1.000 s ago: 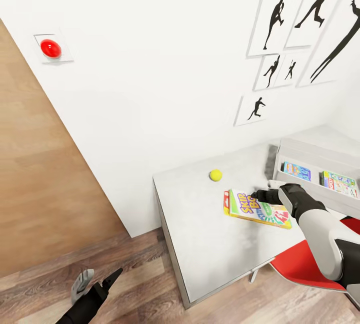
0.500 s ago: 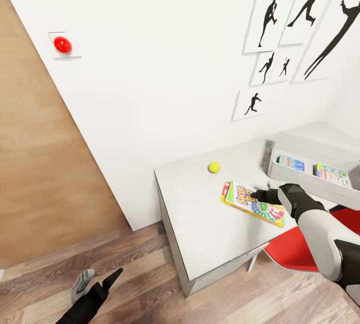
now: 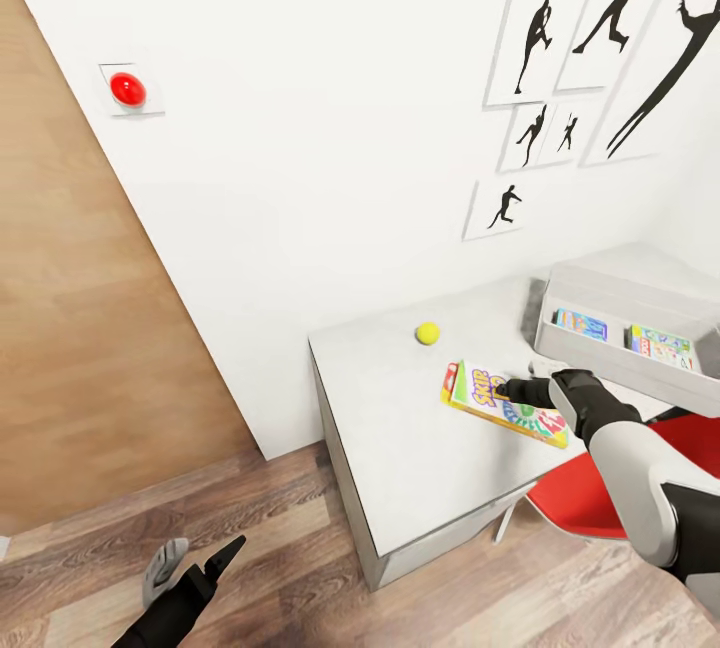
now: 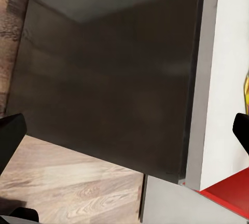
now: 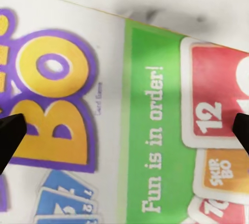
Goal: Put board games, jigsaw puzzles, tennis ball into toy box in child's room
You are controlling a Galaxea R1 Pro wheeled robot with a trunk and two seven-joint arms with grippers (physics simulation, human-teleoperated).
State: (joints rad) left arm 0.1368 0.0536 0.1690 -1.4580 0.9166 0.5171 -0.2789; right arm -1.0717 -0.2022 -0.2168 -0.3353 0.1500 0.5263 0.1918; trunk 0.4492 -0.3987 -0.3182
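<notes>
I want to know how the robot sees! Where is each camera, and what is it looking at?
Head view: high up, looking down at the table, Skip-Bo box and tennis ball; both arms show.
Left wrist view: low by the left end effector, facing the table's dark side; black fingertips show.
Right wrist view: just above the Skip-Bo box.
Head and right wrist views share that box.

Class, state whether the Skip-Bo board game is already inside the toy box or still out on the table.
Out. The Skip-Bo game lies flat on the table, apart from the toy box, under the right gripper.
</notes>
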